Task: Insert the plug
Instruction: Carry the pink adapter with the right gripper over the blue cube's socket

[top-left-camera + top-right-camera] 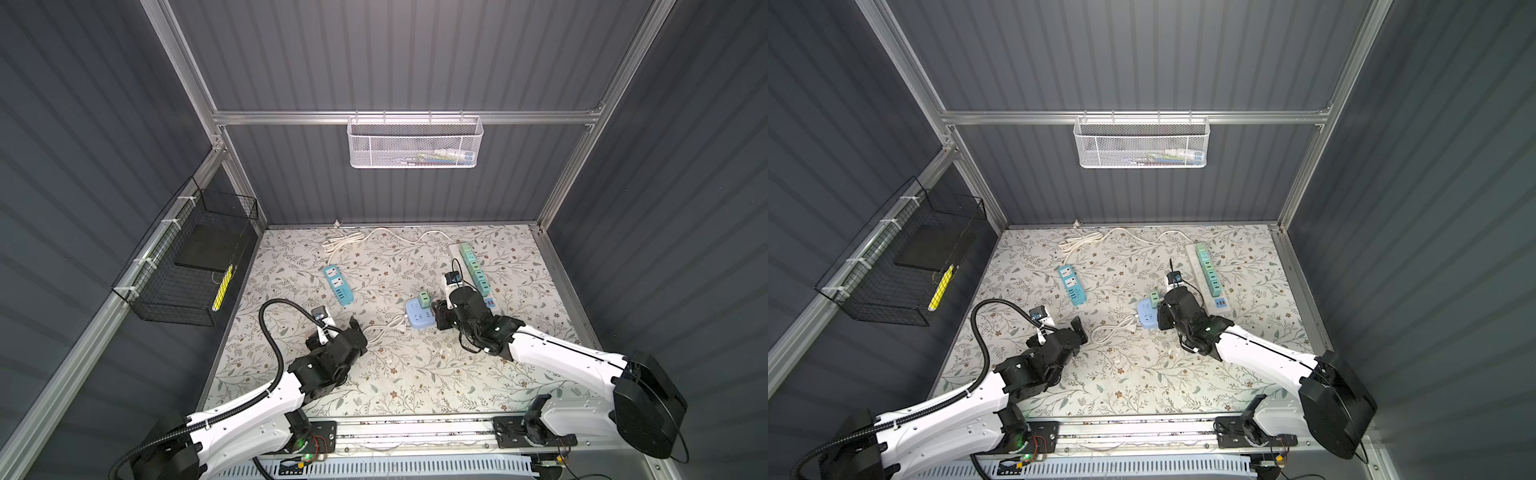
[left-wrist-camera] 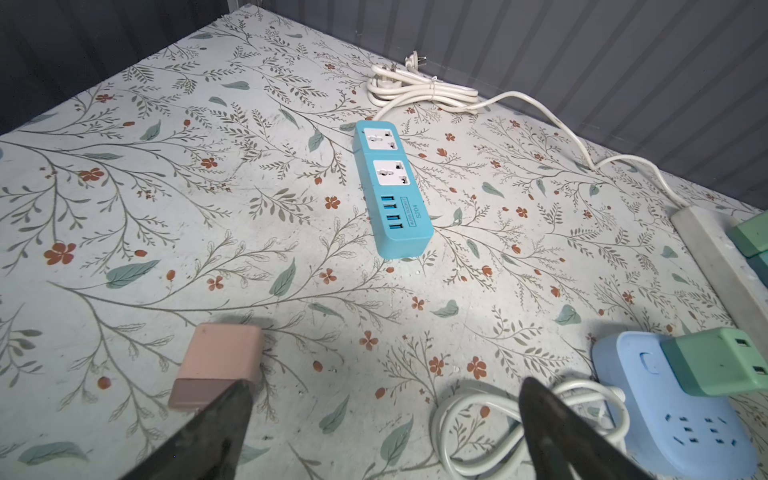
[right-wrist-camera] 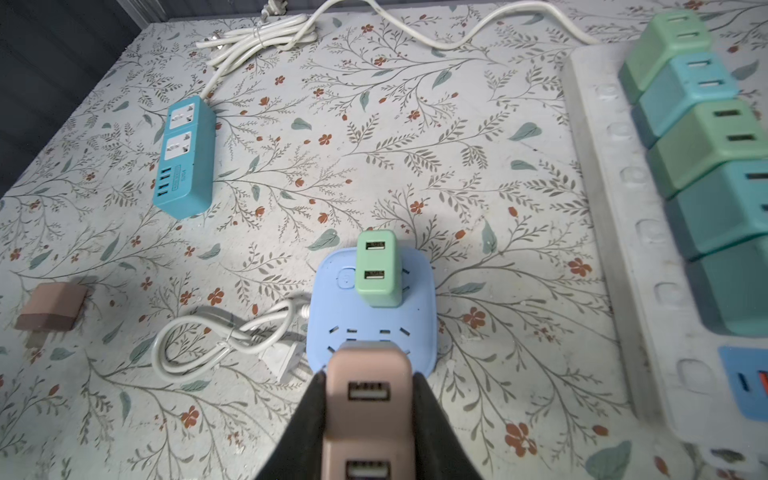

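My right gripper (image 3: 369, 376) is shut on a pink two-port USB plug (image 3: 369, 399). The plug's far end hangs at the near holes of the light blue square socket (image 3: 332, 316); its prongs are hidden. A green plug (image 3: 377, 270) stands in the socket's far side. In both top views the right gripper (image 1: 440, 318) (image 1: 1165, 318) is right beside the blue socket (image 1: 417, 318) (image 1: 1146, 316). My left gripper (image 2: 382, 390) (image 1: 357, 332) is open and empty above the mat. Another pink plug (image 2: 220, 365) lies by one of its fingers.
The socket's coiled white cord (image 2: 478, 419) lies between the two grippers. A teal power strip (image 1: 338, 286) lies mid-mat, and a long white strip (image 1: 494, 303) with several green and teal plugs runs along the right. A bundled white cord (image 1: 340, 243) lies at the back.
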